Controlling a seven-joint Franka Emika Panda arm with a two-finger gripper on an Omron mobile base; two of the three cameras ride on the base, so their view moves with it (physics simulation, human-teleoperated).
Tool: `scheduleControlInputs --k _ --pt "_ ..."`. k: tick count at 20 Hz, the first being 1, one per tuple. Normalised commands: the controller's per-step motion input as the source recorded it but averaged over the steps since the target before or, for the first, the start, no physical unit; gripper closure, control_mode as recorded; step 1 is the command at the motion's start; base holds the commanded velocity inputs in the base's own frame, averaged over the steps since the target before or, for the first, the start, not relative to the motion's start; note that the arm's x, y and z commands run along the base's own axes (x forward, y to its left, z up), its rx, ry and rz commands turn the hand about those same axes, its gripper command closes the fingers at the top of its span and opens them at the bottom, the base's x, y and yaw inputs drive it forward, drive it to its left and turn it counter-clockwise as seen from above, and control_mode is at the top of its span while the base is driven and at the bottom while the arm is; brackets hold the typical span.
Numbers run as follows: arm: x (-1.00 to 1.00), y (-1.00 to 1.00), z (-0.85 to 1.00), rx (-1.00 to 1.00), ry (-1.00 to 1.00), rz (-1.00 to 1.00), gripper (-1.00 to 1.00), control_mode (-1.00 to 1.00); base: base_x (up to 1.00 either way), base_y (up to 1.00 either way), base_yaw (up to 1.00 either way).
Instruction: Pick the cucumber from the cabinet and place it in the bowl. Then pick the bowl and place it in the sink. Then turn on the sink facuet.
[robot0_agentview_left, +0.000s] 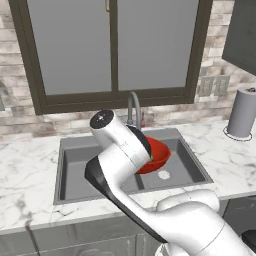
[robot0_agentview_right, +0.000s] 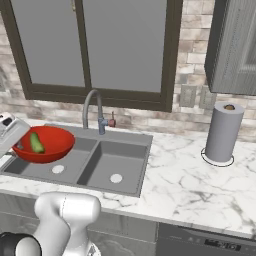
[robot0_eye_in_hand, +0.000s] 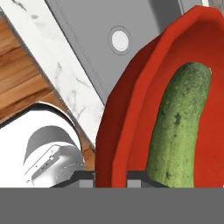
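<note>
the pincer (robot0_eye_in_hand: 111, 179) is pinching the rim of the bowl (robot0_agentview_right: 46, 144), one tip sitting on each side of the red wall, at 6 o'clock in the hand view. the cucumber (robot0_eye_in_hand: 179, 127) is lying inside the bowl, rising from about 5 o'clock of the pincer toward 1 o'clock. the bowl is hanging tilted over the left basin of the sink (robot0_agentview_right: 107, 167), apart from the drain, with the sink facuet (robot0_agentview_right: 92, 107) standing behind on the worktop (robot0_agentview_right: 185, 185).

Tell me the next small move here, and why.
Probably lower the bowl into the sink and let go. The gripper pinches the bowl's rim, the cucumber already lies inside, and the bowl seems to hang above the left basin's floor.
</note>
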Motion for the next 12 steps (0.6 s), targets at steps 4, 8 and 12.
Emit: scheduleControlInputs --k 4,8,12 --pt "0.74 0.19 -0.43 0.07 0.0 0.0 1.0 -1.0 0.0 0.0 0.0" --pt "0.63 0.25 -0.47 0.04 0.02 0.0 1.0 -1.0 0.0 0.0 0.0" --pt "0.48 0.37 -0.62 0.01 0.01 0.0 1.0 -1.0 0.0 0.0 0.0"
